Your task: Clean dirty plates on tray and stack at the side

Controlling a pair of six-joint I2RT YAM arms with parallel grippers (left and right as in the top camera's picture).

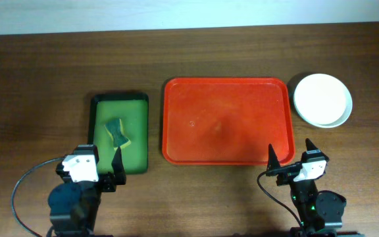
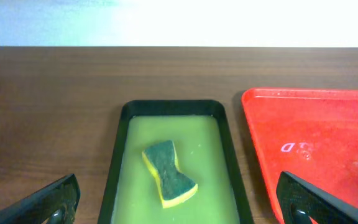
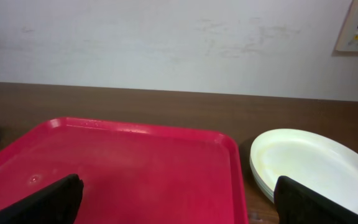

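The red tray (image 1: 226,120) lies in the middle of the table with nothing on it; it also shows in the left wrist view (image 2: 328,143) and the right wrist view (image 3: 135,168). The plates (image 1: 322,99) sit in one stack on the table to the right of the tray, white plate on top; the stack also shows in the right wrist view (image 3: 312,165). My left gripper (image 1: 109,171) is open and empty at the near end of the green tray. My right gripper (image 1: 291,157) is open and empty at the red tray's near right corner.
A green tray with a black rim (image 1: 119,133) stands left of the red tray and holds a green and yellow sponge (image 1: 116,133), also seen in the left wrist view (image 2: 168,172). A wall runs behind the table's far edge.
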